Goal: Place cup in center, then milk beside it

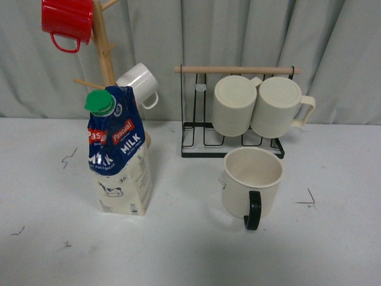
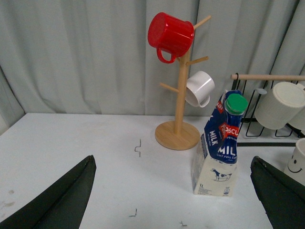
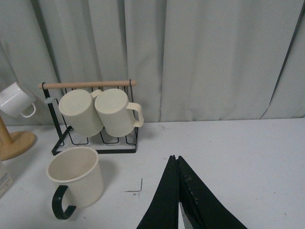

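The cup (image 1: 252, 185), a wide cream mug with a black loop handle turned toward me, stands upright on the table in front of the wire rack; the right wrist view shows the cup (image 3: 76, 179) too, and its smiley face (image 2: 297, 164) peeks in at the left wrist view's edge. The milk (image 1: 119, 152), a tall blue and cream carton with a green cap, stands upright at the left, in front of the wooden mug tree. My left gripper (image 2: 174, 191) is open, well short of the milk (image 2: 219, 148). My right gripper (image 3: 175, 160) is shut, empty, off to the cup's right. Neither arm shows in the front view.
A black wire rack (image 1: 232, 113) with a wooden bar holds two ribbed cream mugs (image 1: 262, 107) behind the cup. A wooden mug tree (image 2: 178, 95) carries a red mug (image 1: 66, 22) and a small white mug (image 1: 140, 83). Grey curtain hangs behind the white table (image 1: 190, 250).
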Action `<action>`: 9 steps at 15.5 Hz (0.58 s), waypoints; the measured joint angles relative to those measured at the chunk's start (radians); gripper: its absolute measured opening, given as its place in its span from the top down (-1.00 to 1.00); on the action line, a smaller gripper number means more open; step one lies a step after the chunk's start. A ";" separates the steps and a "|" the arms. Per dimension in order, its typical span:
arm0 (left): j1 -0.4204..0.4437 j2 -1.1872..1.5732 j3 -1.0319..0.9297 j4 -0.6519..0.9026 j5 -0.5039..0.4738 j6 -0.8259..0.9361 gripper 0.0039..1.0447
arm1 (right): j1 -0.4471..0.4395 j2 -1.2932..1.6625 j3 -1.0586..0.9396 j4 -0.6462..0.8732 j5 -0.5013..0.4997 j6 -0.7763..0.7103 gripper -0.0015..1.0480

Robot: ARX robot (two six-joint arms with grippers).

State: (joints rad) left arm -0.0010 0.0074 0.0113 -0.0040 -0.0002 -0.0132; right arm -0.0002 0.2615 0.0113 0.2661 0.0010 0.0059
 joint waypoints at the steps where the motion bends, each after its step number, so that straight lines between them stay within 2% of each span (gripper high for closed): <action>1: 0.000 0.000 0.000 0.000 0.000 0.000 -0.88 | 0.000 -0.021 0.000 -0.021 0.000 0.000 0.96; 5: 0.000 0.000 0.000 0.000 0.000 0.000 -0.88 | 0.000 -0.085 0.000 -0.090 0.000 0.000 0.96; 7: 0.000 0.000 0.000 0.000 -0.001 0.000 -0.88 | 0.000 -0.247 0.000 -0.269 -0.002 0.000 0.96; 9: 0.000 0.000 0.000 0.001 0.000 0.000 -0.88 | 0.000 -0.256 0.000 -0.274 0.000 0.000 0.89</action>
State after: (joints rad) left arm -0.0010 0.0074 0.0113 -0.0032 -0.0006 -0.0132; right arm -0.0002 0.0055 0.0116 -0.0074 0.0006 0.0055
